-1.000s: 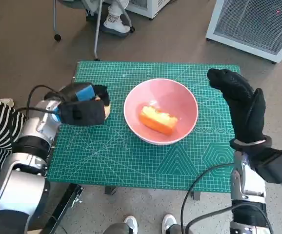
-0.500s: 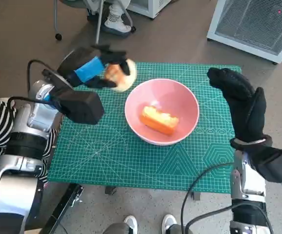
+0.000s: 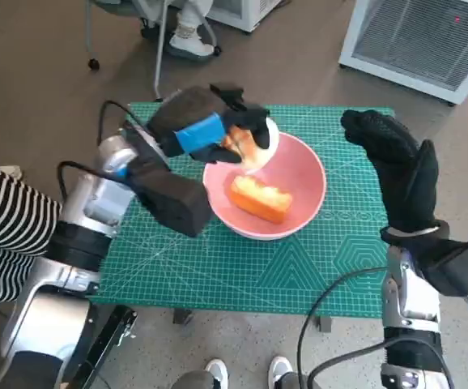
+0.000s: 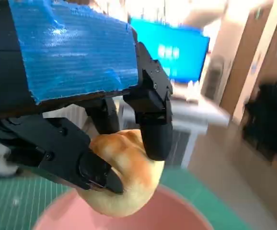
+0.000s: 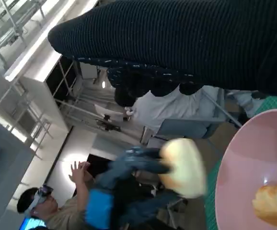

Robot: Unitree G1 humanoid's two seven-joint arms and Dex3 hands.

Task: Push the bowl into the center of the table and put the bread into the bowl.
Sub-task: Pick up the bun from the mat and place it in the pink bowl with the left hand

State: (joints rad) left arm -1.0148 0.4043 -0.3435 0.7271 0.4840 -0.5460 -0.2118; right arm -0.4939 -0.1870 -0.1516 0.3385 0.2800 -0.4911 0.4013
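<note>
Left hand (image 3: 210,130) grips a bread roll (image 3: 248,144) over the far-left rim of the pink bowl (image 3: 303,174) mid-table, a bread slice (image 3: 261,198) already inside; right hand (image 3: 396,166) raised beside the bowl, fingers apart, holding nothing; right wrist view shows a person (image 5: 57,203).

A round golden bread roll (image 3: 254,144) hangs above the far-left rim of a pink bowl (image 3: 299,174). The bowl sits upright mid-table, an orange-crusted bread slice (image 3: 261,198) lying inside.
</note>
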